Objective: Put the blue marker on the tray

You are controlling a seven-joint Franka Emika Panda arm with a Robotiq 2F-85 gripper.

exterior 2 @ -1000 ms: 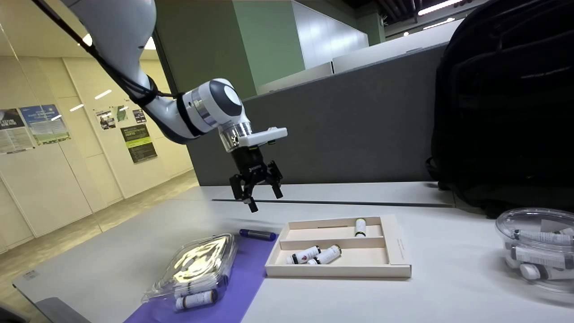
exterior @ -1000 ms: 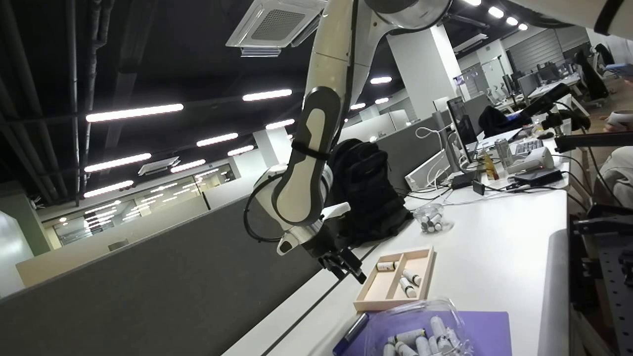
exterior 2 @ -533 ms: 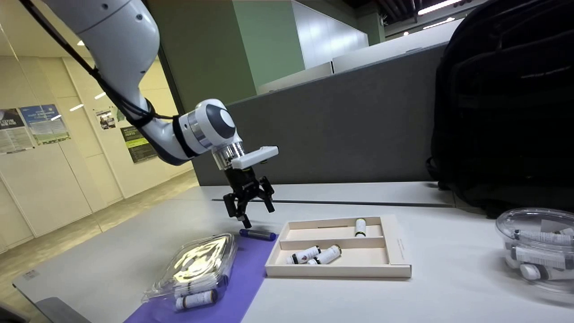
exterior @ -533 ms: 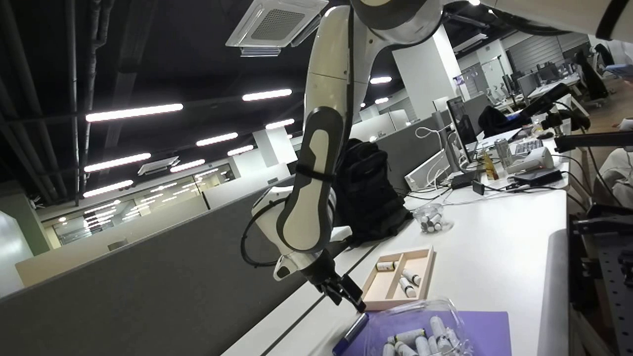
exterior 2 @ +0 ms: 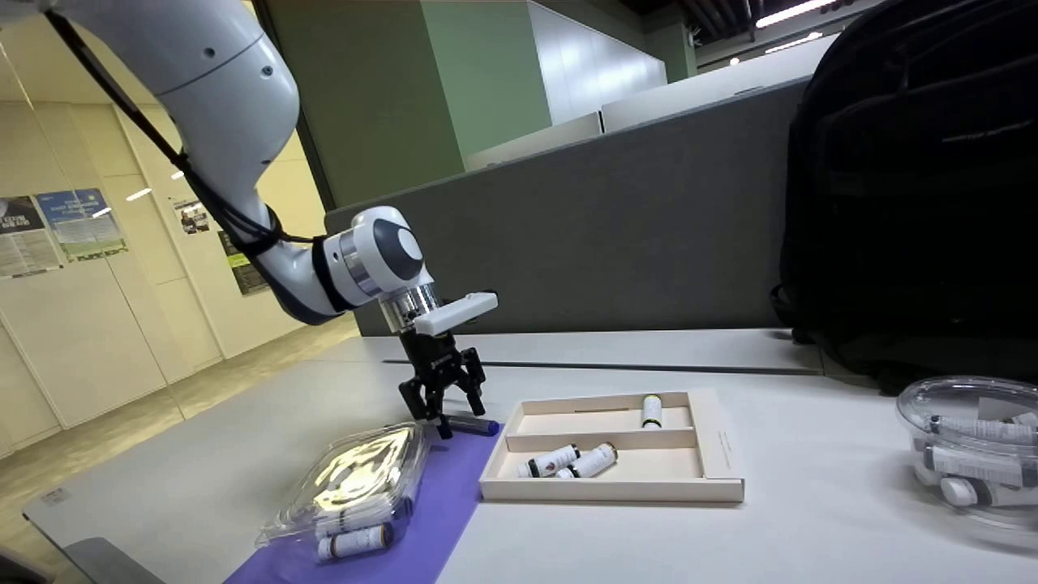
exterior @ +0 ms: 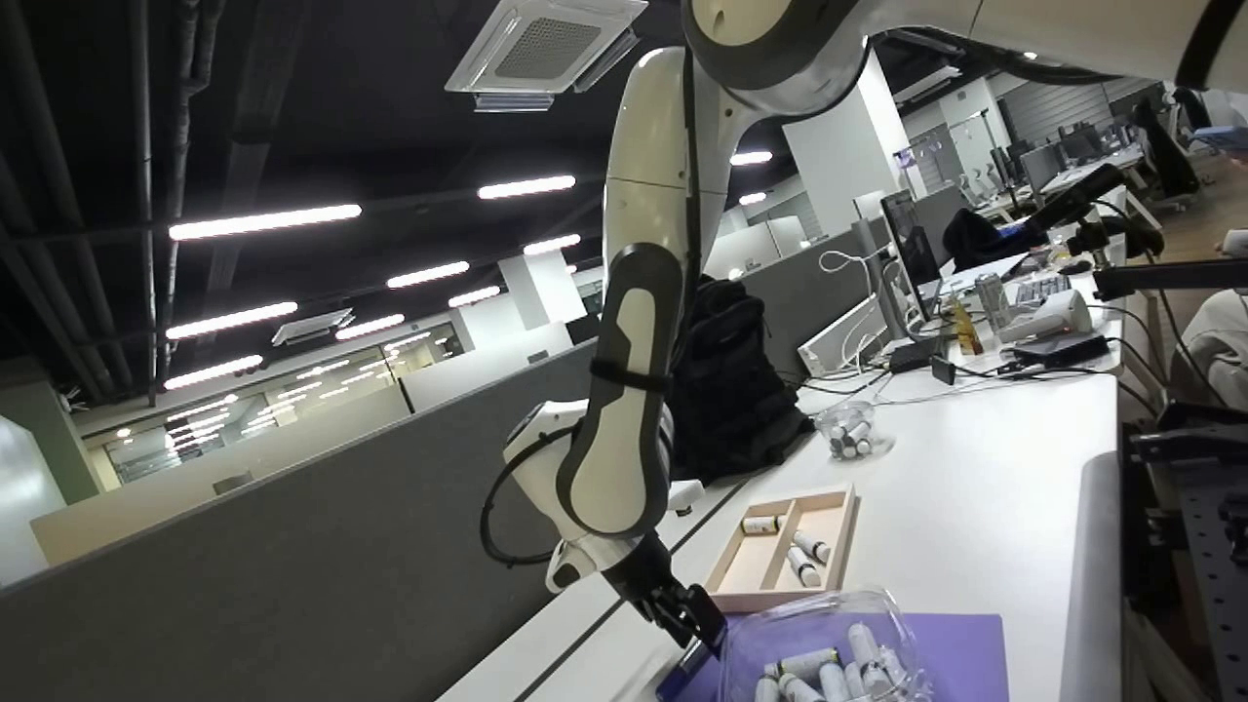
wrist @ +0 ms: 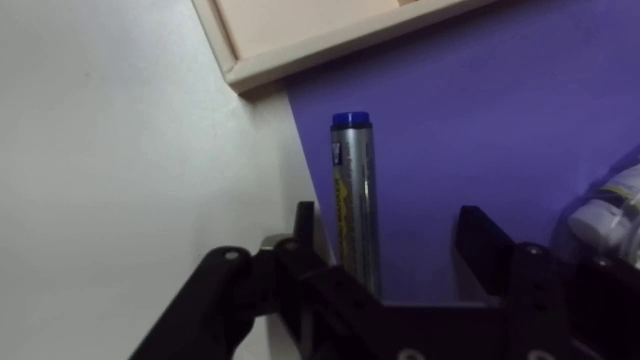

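Plainly, the pincer [wrist: 387, 222] is spread wide, its fingers [wrist: 480, 245] on either side of the blue marker [wrist: 356, 200], a gap showing beside each tip. The marker lies along the edge of the purple sheet [wrist: 440, 140], just off a corner of the tray [wrist: 350, 39], its blue end towards the rim. From above, the arm [exterior 2: 227, 105] slants down, wrist bent, the pincer low near that corner. On that side of the tray sits a clear container [exterior 2: 357, 470], close by the pincer; I can't tell if they touch. Beyond the sheet, white desk [wrist: 125, 175] runs on from the tray.
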